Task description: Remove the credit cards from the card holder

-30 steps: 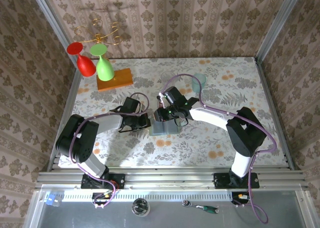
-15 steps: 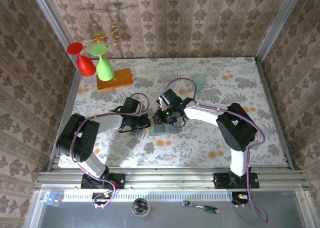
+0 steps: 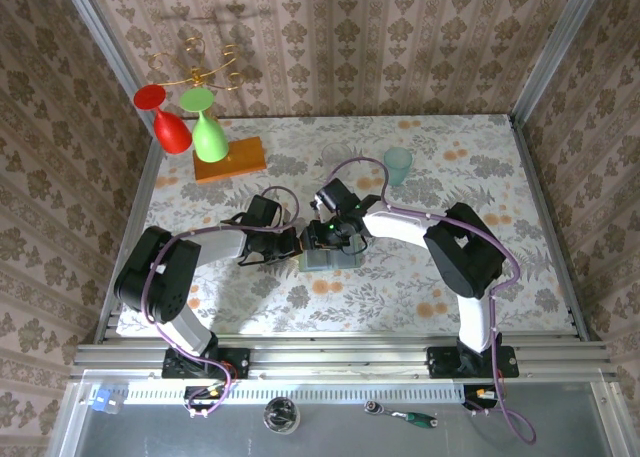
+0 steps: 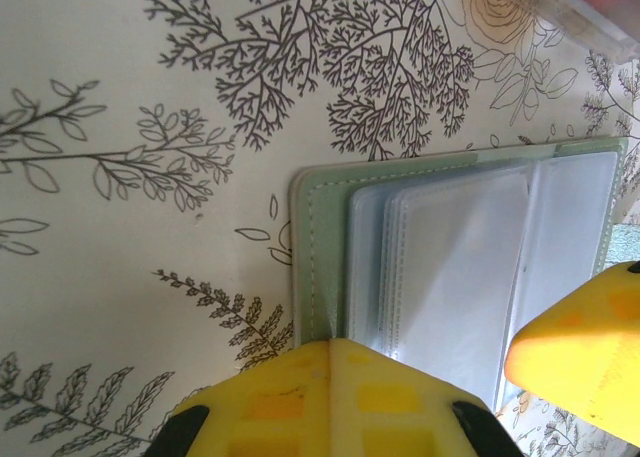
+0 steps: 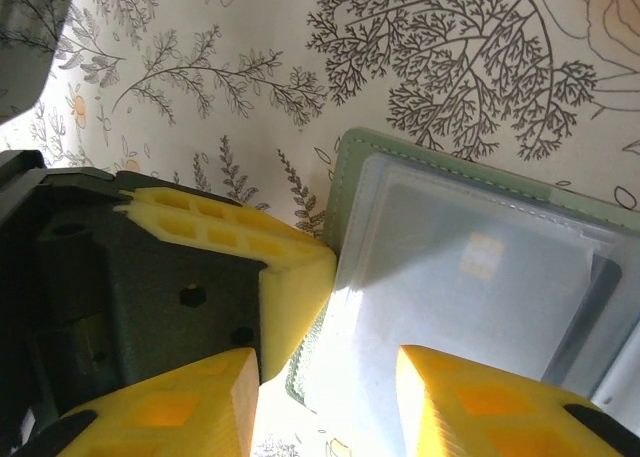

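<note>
- The card holder [image 3: 330, 255] lies open on the table [image 3: 450, 157], between your grippers.
- Your left gripper [image 4: 330, 355] is pinched together at its edge — press down there.
- Your right gripper [image 5: 330, 377] is spread apart — dip softly into a clear pocket [image 5: 470, 267].

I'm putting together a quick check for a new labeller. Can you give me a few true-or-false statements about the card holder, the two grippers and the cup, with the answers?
1. The card holder lies opened flat on the table. True.
2. The left gripper is spread wide above the card holder. False: it is shut, with its tips at the holder's edge.
3. The right gripper has its fingers apart over the holder's clear sleeves. True.
4. The teal cup stands on the orange block. False: the cup stands on the table, apart from the block. The block carries a red glass and a green glass.
</note>
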